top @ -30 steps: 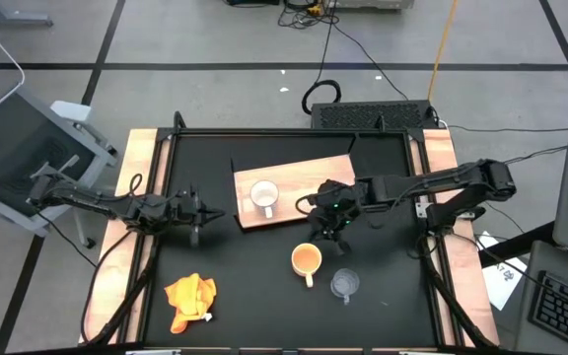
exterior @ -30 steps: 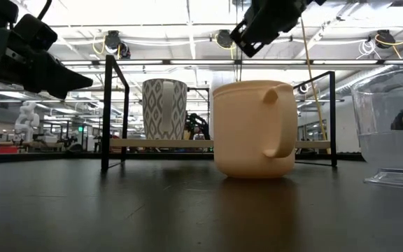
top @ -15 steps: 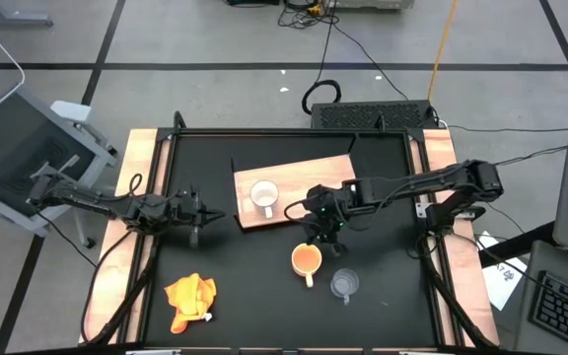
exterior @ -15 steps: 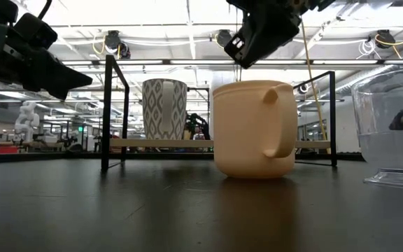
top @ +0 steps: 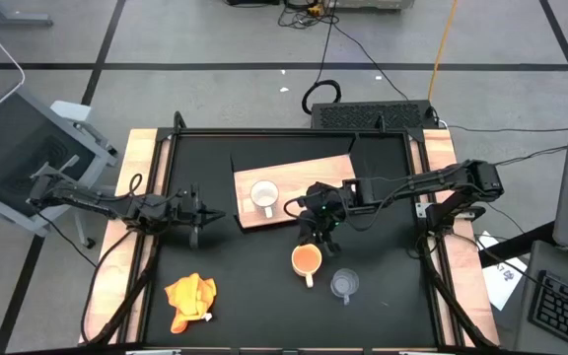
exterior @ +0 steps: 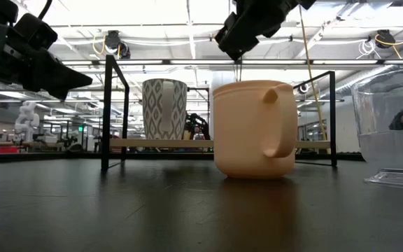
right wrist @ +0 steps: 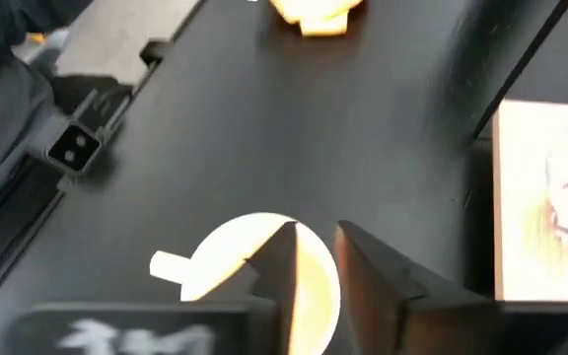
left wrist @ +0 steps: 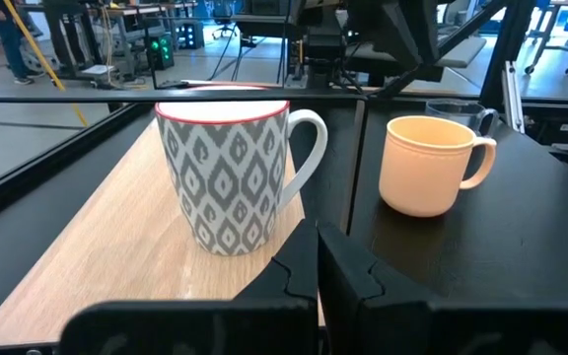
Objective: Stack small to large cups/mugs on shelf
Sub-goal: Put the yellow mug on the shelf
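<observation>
The white cup with a grey pattern stands upright on the wooden shelf. The yellow-orange cup stands on the black tabletop near the shelf's near edge, with the clear glass cup beside it to the right. My right gripper hovers open above the yellow-orange cup, pointing down, clear of its rim. My left gripper waits shut, left of the shelf, facing the white cup.
An orange-yellow cloth lies crumpled near the table's near left corner. A black metal frame runs around the table's edges. Bare black tabletop lies between the cloth and the yellow-orange cup.
My right gripper has moved toward the table's left, from beside the shelf's near right edge to a spot over the yellow-orange cup. The cups and my left arm have kept still.
</observation>
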